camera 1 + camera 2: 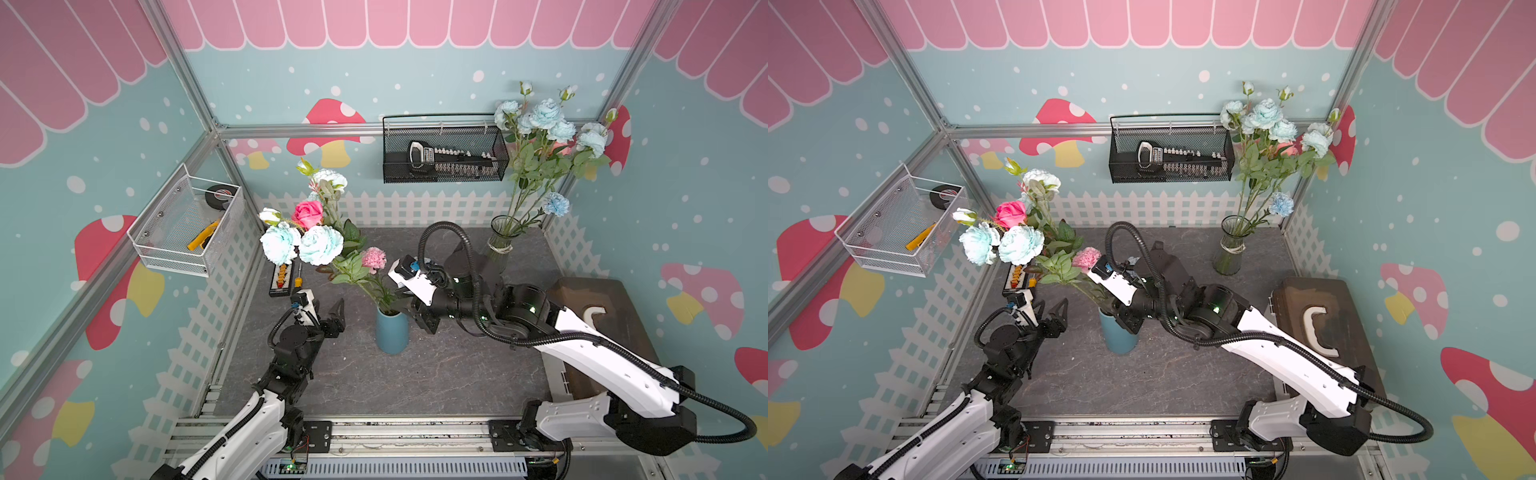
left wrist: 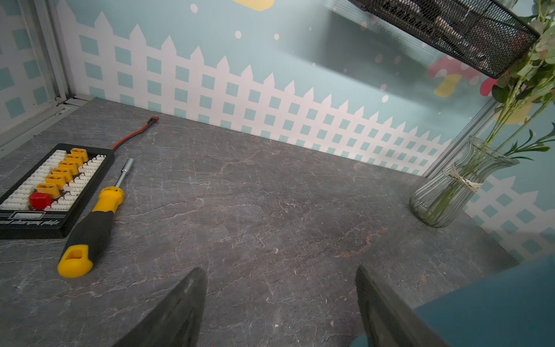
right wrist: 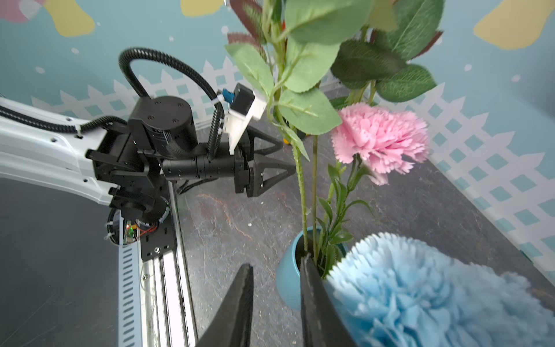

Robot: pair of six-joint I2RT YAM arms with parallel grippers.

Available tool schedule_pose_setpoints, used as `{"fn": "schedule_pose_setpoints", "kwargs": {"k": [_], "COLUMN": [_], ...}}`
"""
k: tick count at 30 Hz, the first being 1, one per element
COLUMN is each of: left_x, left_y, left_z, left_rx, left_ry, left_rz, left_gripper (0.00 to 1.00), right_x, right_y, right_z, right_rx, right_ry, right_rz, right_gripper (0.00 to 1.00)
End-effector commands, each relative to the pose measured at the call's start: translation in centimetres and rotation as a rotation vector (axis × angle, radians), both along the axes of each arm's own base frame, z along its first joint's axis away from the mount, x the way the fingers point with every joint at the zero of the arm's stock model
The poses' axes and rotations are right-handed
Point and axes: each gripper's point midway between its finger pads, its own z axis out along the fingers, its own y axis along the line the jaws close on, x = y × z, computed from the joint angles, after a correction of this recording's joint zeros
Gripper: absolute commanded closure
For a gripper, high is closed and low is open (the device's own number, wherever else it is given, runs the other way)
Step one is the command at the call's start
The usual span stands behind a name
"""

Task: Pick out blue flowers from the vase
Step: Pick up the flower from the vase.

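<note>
Two grippers flank the vase: left gripper jaws spread wide, right gripper jaws slightly parted beside a blue flower.

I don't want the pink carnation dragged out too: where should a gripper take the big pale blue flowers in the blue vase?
Probably the bare stem just above the rim of the blue vase, approached level from the right gripper: the blue flowers lean away to the left, and leaves crowd the stems higher up.
</note>
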Motion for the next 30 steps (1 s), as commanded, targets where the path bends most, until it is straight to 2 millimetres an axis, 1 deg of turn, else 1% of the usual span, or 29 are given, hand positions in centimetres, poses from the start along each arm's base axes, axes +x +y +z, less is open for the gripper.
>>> {"fn": "schedule_pose_setpoints", "kwargs": {"k": [1,5,6,7,8,13,17,20,22,25,30], "left_x": [0.0,-0.4,-0.6,-0.9,-1.0,-1.7,-2.5,-3.1,-3.4,-3.8,-3.7], "left_y": [-0.3,-1.0,-1.1,-1.7,-2.0,-2.9,-3.9,-4.2,-4.3,-4.2,-4.3], "left_z": [1.2,1.7,1.8,1.9,2.0,2.4,2.6,2.7,2.8,2.9,2.9], "left_rx": [-0.019,0.008,0.018,0.029,0.038,0.067,0.075,0.079,0.077,0.071,0.072], "left_ry": [-0.026,-0.048,-0.055,-0.062,-0.068,-0.099,-0.122,-0.138,-0.15,-0.166,-0.162], "left_rz": [-0.007,-0.026,-0.027,-0.047,-0.051,-0.079,-0.118,-0.133,-0.138,-0.143,-0.14], "left_gripper": [0.22,0.22,0.23,0.22,0.23,0.23,0.25,0.25,0.25,0.25,0.24], "right_x": [-0.2,-0.6,-0.9,-1.2,-1.5,-2.7,-3.3,-2.9,-2.6,-2.0,-0.3], "right_y": [0.4,0.3,0.5,0.5,0.6,1.8,3.1,3.8,4.3,4.8,5.2], "right_z": [0.7,-0.6,-1.4,-1.9,-2.1,-3.1,-4.2,-5.0,-5.3,-5.6,-5.9], "right_rx": [0.086,0.14,0.147,0.157,0.168,0.237,0.236,0.244,0.252,0.256,0.248], "right_ry": [-0.036,-0.036,-0.031,-0.026,-0.021,0.027,0.013,-0.012,-0.036,-0.083,-0.139], "right_rz": [0.006,0.019,0.035,0.048,0.065,0.14,0.162,0.132,0.116,0.075,-0.008], "right_gripper": [0.74,0.78,0.79,0.8,0.81,0.83,0.87,0.93,0.93,0.85,0.84]}}
